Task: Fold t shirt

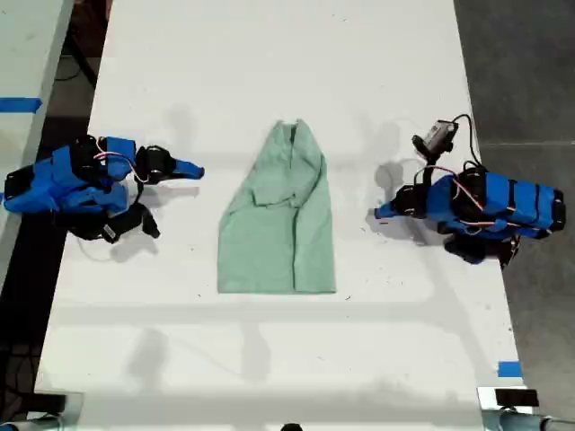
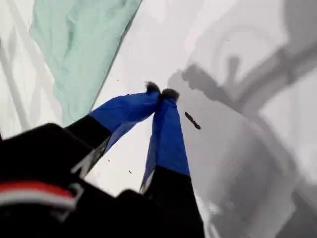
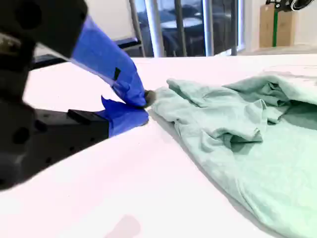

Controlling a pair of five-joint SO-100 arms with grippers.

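The pale mint-green t shirt (image 1: 278, 224) lies flat and wrinkled in the middle of the white table (image 1: 269, 359), its narrow end toward the exterior view's top. My first gripper (image 1: 381, 213) rests at the exterior view's right, a short gap from the cloth's edge. Its blue fingers (image 2: 168, 134) meet at the tips (image 2: 159, 91), shut on nothing, with the t shirt (image 2: 79, 44) off to one side. My second gripper (image 1: 196, 169) sits at the exterior view's left, shut and empty (image 3: 146, 105), low over the table and short of the t shirt (image 3: 247, 144).
A small grey module with cables (image 1: 437, 136) stands behind the first arm. Blue tape marks (image 1: 508, 369) sit near the table's front corner at the exterior view's right. Dark floor runs along both long table edges. A small dark mark (image 2: 192, 120) lies on the tabletop.
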